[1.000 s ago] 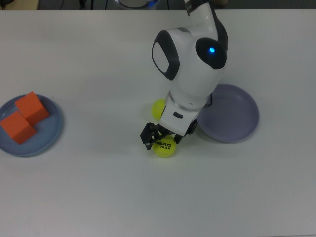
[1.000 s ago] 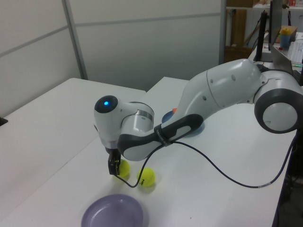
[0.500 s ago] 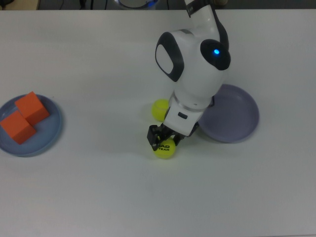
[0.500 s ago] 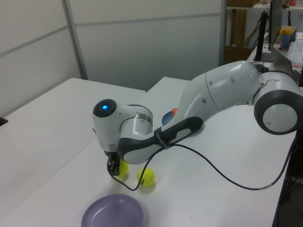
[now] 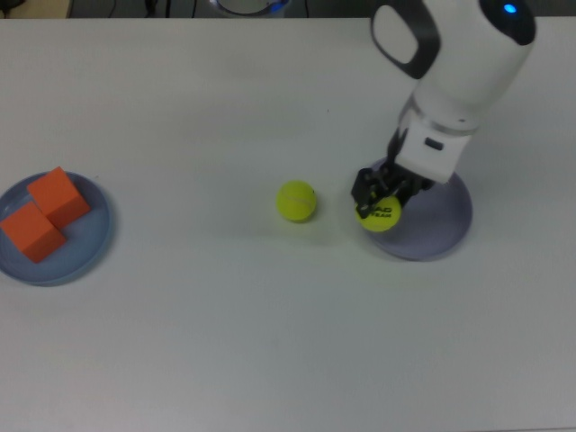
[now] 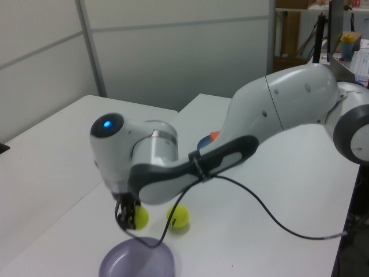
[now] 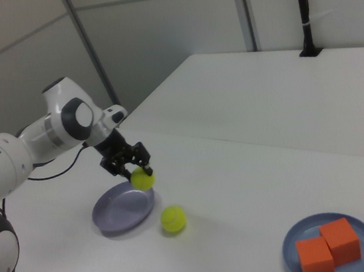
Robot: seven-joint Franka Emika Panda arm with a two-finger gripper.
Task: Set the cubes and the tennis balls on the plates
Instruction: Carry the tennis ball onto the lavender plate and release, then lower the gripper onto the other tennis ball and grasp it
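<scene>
Two tennis balls are out on the white table, both fuzzy and yellow-green. One ball [image 5: 381, 213] carries black lettering; in the top view the lower word reads "TEAM", while the word above it is half hidden by the fingers. The gripper [image 5: 378, 197] pinches this ball from either side and holds it up off the table, over the rim of the lavender plate [image 5: 438, 225] at centre right of the top view. In the right view the held ball [image 7: 142, 179] hangs clear above that plate [image 7: 121, 210].

The other ball [image 5: 296, 200] shows a bit of black lettering in the left view, and sits alone on the table near the middle of the top view, apart from both plates.

Two plates, round, shallow and smooth like plastic. The blue plate [image 5: 94, 241] lies at the far left edge of the top view.

Two cubes, matte orange, foam-looking, rest side by side on the blue plate and touch each other: one [image 5: 59, 197] higher in the frame, one [image 5: 32, 231] lower.

A black cable [image 6: 271, 218] loops off the arm in the left view.
</scene>
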